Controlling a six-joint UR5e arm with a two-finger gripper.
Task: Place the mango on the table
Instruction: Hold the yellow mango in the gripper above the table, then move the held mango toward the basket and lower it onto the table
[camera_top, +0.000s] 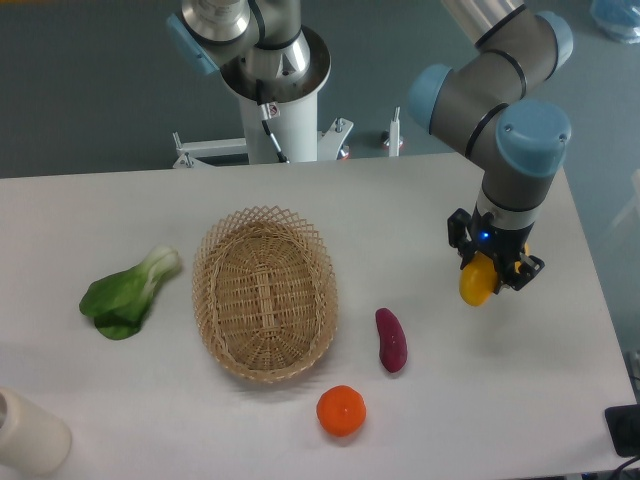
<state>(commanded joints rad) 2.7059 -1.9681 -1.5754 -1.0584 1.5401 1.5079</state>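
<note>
At right of frame, the black two-finger gripper (480, 277) clamped the smooth yellow-orange mango (477, 282), hanging downward over the white matte table (560, 340).

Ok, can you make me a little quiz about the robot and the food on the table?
1. True or false: the pincer is holding the mango.
2. Which food lies nearest the orange? A) the bok choy B) the purple sweet potato C) the mango
3. Fill in: the wicker basket has ______ inside it.

Key
1. True; the mango is gripped above the right part of the table.
2. B
3. nothing
</note>
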